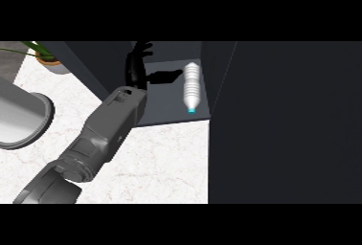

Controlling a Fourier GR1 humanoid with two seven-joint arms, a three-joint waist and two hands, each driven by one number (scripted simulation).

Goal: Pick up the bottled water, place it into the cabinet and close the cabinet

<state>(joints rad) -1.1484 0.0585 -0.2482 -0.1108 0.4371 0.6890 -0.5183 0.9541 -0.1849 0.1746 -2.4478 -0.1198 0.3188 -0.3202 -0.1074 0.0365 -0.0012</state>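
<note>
Bottled water (191, 86), clear ribbed plastic with a blue cap, lies just right of the black left hand (139, 66). The hand's fingers are spread wide, holding nothing, and its grey forearm (106, 134) is stretched into the dark cabinet (166, 105).

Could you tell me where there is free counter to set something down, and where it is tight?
Bare counter lies between the left forearm and the dark cabinet panel, and a narrower strip between the forearm and the grey round vessel. The cabinet shelf is crowded: bottled water beside the left hand.
</note>
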